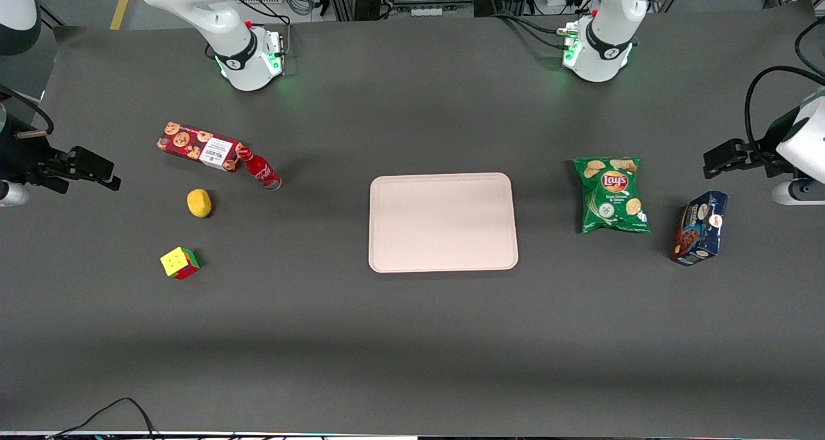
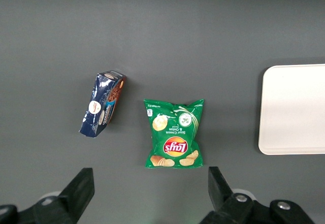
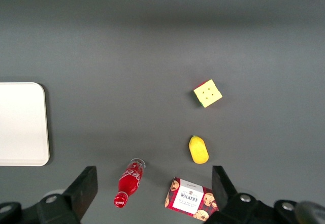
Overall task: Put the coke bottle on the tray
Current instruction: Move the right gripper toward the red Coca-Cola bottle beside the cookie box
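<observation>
Coke bottle (image 1: 261, 171) standing upright on the table (image 1: 412, 337), not yet on tray (image 1: 443, 222).

Standing with red cap up, a gap away from the end of the red cookie box (image 1: 201, 147), clear base down on the table, well apart from the tray. Tray sitting mid-table with nothing on it. Yellow lemon-like object (image 1: 199, 203) sitting near the bottle, nearer the front camera; colour cube (image 1: 180, 263) nearer the camera again. Green Lay's chip bag (image 1: 611, 195) and dark blue snack box (image 1: 700, 227) lying toward the parked arm's end. Gripper (image 1: 106, 177) hanging at the working arm's end of the table, above the surface and well apart from the bottle, fingers (image 3: 84, 188) spread wide, gripping nothing. Showing bottle (image 3: 128, 184), cookie box (image 3: 193, 199), yellow object (image 3: 198, 150) and cube (image 3: 207, 93) in wrist view, all clear of the fingers.
</observation>
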{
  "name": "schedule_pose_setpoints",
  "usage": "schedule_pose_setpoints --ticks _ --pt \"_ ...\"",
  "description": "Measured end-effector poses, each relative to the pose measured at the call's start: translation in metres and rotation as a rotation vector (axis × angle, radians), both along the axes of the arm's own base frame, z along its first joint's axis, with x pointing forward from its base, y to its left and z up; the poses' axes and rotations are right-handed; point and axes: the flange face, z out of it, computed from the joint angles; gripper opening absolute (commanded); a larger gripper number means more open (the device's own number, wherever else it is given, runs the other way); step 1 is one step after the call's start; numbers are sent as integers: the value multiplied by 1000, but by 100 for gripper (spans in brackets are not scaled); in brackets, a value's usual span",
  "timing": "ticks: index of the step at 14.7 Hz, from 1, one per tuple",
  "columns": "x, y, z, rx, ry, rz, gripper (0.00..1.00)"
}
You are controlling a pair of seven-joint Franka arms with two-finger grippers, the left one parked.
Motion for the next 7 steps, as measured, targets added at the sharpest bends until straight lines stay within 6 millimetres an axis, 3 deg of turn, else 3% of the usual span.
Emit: schedule_pose_setpoints --ticks 7 --pt "0 3 -5 0 15 5 100"
